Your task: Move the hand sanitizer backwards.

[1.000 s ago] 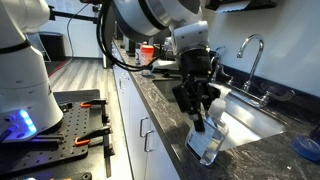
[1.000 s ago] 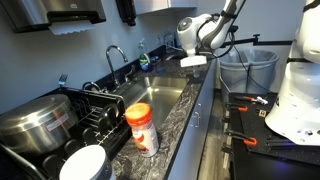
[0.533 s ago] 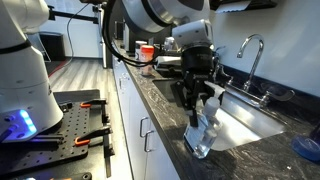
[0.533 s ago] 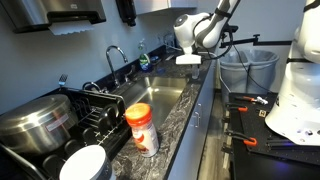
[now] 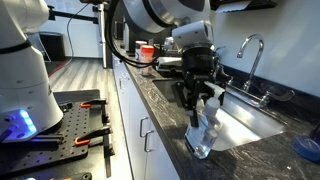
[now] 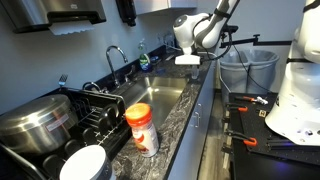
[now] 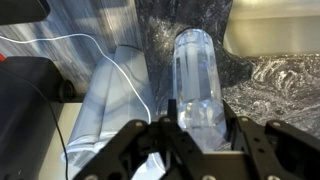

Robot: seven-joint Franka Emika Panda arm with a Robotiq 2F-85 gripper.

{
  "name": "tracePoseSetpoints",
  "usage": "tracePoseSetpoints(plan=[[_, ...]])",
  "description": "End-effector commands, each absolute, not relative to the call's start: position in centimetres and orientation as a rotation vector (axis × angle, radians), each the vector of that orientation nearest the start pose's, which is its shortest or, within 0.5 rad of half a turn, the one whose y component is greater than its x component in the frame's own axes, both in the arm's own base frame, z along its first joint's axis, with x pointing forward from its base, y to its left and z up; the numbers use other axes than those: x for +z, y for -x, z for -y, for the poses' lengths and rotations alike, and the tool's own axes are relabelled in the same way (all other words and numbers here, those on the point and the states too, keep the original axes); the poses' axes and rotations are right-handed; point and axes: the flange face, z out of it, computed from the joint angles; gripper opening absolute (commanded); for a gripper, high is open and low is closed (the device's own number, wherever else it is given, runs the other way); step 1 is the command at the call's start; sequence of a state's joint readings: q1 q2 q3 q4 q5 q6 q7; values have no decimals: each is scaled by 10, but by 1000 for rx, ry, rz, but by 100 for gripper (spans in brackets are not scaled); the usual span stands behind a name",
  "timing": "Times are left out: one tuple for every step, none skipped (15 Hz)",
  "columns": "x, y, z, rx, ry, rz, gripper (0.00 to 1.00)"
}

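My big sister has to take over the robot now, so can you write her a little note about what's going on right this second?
Gripper: shut on the clear, see-through plastic hand sanitizer bottle, with one finger on each side of it.
Where: in an exterior view the bottle hangs tilted under the gripper, near the front edge of the dark speckled stone counter, beside the steel sink. I cannot tell whether its base touches the counter.
Done: the bottle is grasped.
Left: move it backwards on the counter, stand it upright, open the gripper and pull away.
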State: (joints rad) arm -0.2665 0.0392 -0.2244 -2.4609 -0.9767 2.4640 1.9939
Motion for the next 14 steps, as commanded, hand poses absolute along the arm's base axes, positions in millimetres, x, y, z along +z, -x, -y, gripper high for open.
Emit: tracePoseSetpoints(plan=[[292,-430,226,-750,2202,-2765,17],[296,-431,228,-769,2138,-2822,17],[300,-432,230,-786,2080,-2874,17],[304,-433,232,-802,2033,-2926,17],[307,-433,234,-811,1985,-2985,17],[310,-434,237,-820,1926,-3042,17],[312,-435,239,-820,1881,-3089,17],[314,-438,241,-821,1840,-3126,17],[316,-441,242,-831,1796,-3157,17],[318,-446,245,-848,1761,-3171,17],[319,-451,248,-865,1721,-3183,17],[318,-457,252,-892,1689,-3185,17],[318,-462,255,-910,1659,-3192,17],[319,-467,259,-932,1635,-3192,17]])
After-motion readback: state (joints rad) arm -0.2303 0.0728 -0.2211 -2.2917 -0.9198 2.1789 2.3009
